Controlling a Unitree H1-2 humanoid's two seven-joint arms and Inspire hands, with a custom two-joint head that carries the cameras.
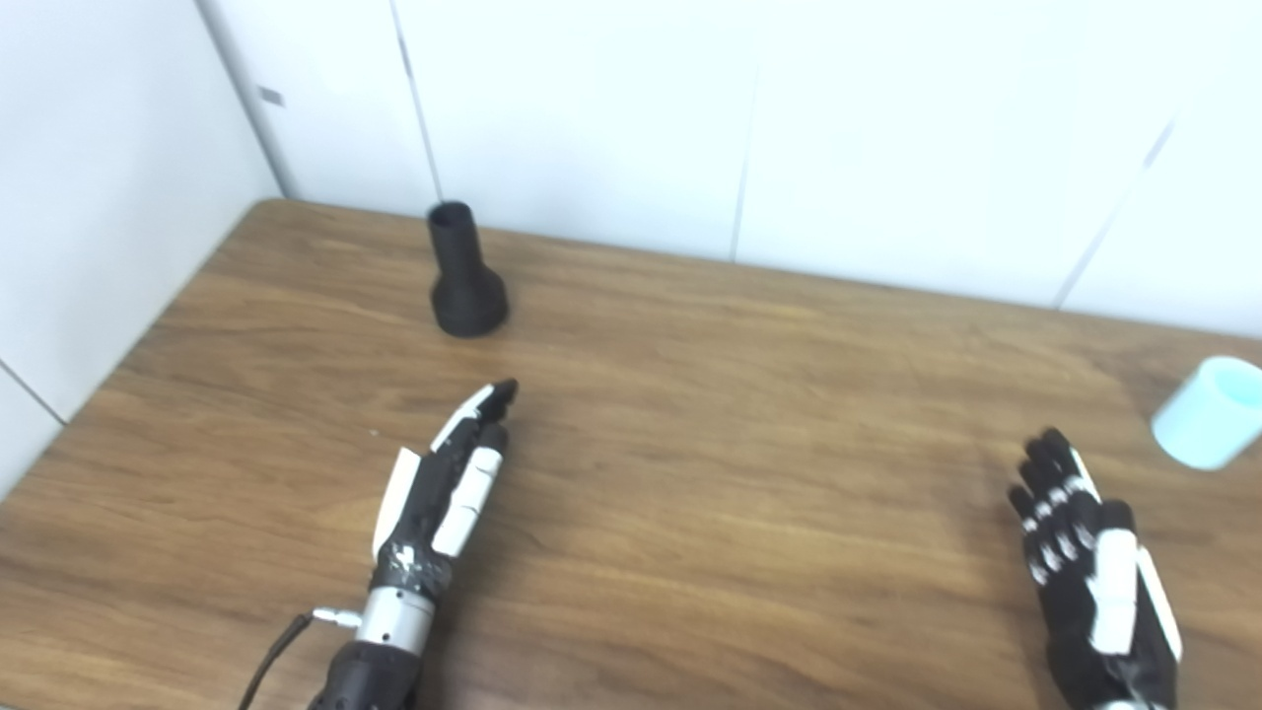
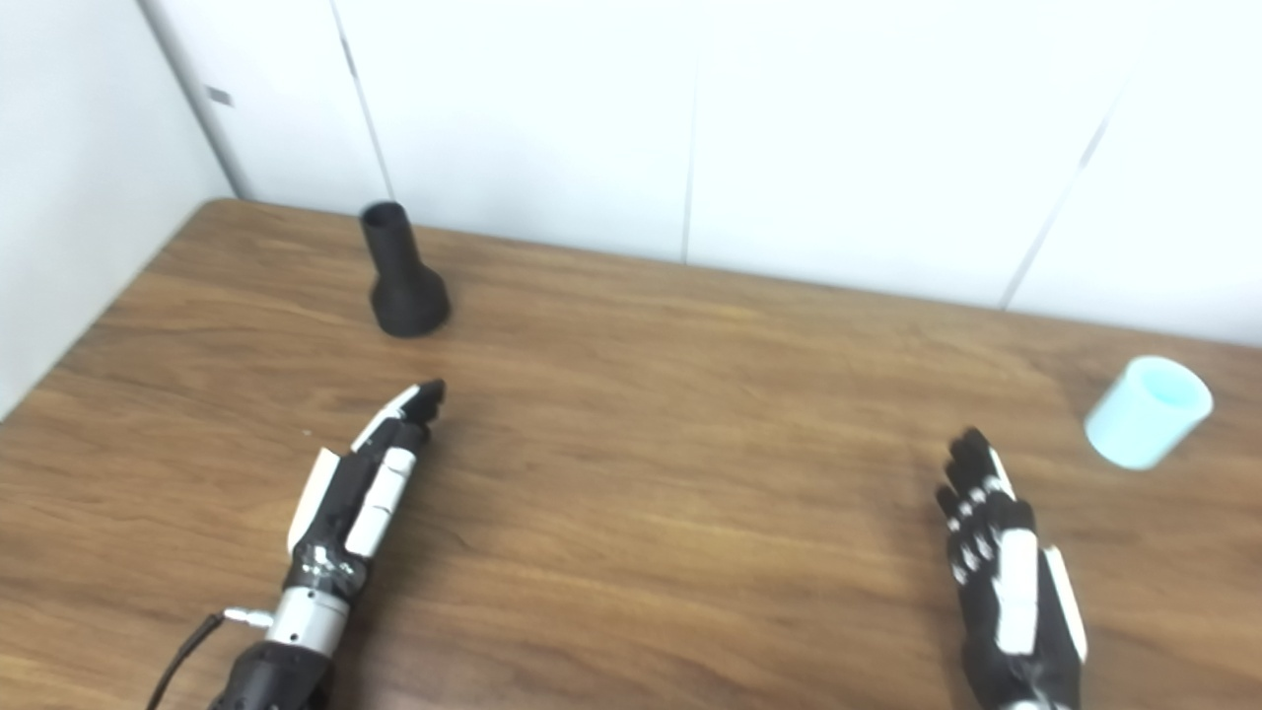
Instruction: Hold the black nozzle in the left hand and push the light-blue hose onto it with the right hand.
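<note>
Left eye view: my left hand (image 1: 446, 493) lies flat above the desk (image 1: 739, 394), fingers (image 1: 483, 414) stretched straight and together, holding nothing. The black nozzle (image 1: 463, 276) stands upright just ahead of those fingertips and a touch to their left, wide base down, narrow mouth up, its long axis vertical. My right hand (image 1: 1089, 562) is also empty, fingers extended. The light-blue hose (image 1: 1211, 412), a short tube standing upright with its open end turned up, sits ahead and to the right of it, cut by the frame edge.

Right eye view: the hose shows whole here, apart from my right hand's fingers (image 2: 971, 473). Each piece lies nearer its own hand, and the two are well apart across bare wood grain. White wall panels (image 2: 690, 118) close in behind and at left; I judge reaching room ample
</note>
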